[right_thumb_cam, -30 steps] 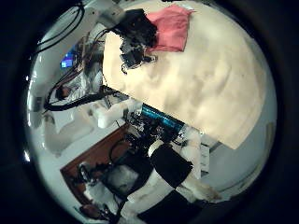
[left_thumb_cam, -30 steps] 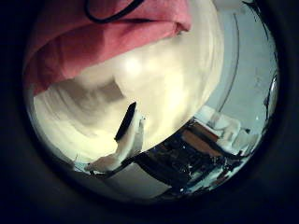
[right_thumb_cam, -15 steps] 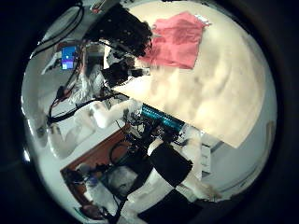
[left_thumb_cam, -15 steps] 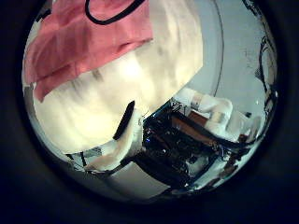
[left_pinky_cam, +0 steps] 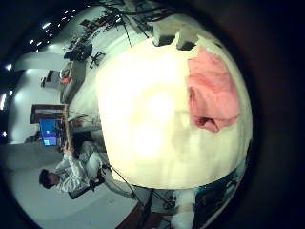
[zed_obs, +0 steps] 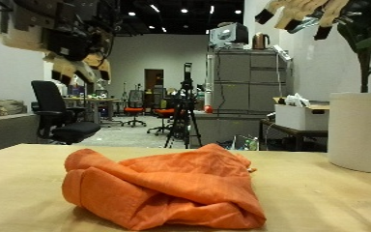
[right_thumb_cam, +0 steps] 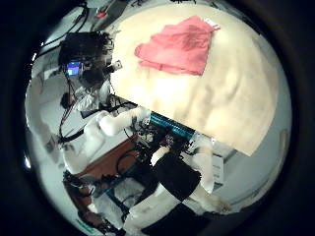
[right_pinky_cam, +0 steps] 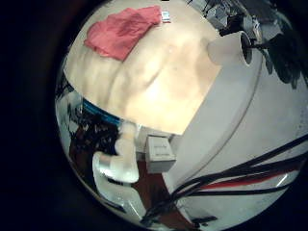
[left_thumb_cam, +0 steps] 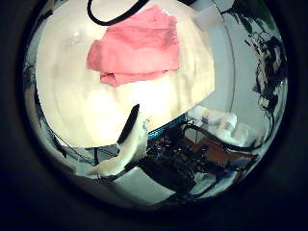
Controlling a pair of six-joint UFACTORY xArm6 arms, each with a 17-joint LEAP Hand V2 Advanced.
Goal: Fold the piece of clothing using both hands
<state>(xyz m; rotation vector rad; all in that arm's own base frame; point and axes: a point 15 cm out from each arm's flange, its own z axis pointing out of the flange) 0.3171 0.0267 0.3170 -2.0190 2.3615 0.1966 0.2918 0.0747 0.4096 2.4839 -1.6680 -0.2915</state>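
Note:
An orange piece of clothing [zed_obs: 166, 184] lies folded in a rumpled bundle on the light wooden table [zed_obs: 25, 193]. My left hand [zed_obs: 76, 43] hangs high above it, fingers relaxed and holding nothing. My right hand [zed_obs: 299, 12] is high at the other side, fingers spread and holding nothing. The clothing also shows on the table in the left thumb side palm view [left_thumb_cam: 137, 53], the left little finger side palm view [left_pinky_cam: 213, 91], the right thumb side palm view [right_thumb_cam: 177, 46] and the right little finger side palm view [right_pinky_cam: 120, 31]. The left hand [right_thumb_cam: 89, 54] shows beside the table in the right thumb side palm view.
A white plant pot [zed_obs: 359, 130] stands on the table on my right hand's side; it also shows in the right little finger side palm view [right_pinky_cam: 231, 46]. Bare table lies all round the clothing. Shelves and gear stand beyond the table's edge [left_thumb_cam: 183, 154].
The left palm camera has risen away from the table, so the clothing looks smaller. My left hand has moved off the clothing, which stays on the table.

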